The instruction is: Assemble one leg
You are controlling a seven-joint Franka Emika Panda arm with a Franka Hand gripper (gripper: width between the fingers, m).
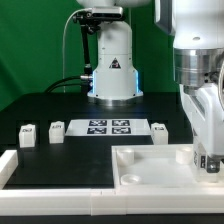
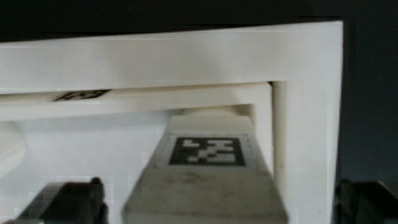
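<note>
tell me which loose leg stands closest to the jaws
The leg just off the marker board's right end in the exterior view; the other two legs stand beyond the board's left end.

A black counter [image 1: 40, 110] fills the middle of the exterior view, backed by a green curtain [image 1: 30, 45] in the upper left. The marker board [image 1: 107, 127] lies flat at centre, and a large white tray-like part [image 1: 150, 165] sits at lower right, with a white rail [image 1: 55, 172] along the lower left edge.
</note>
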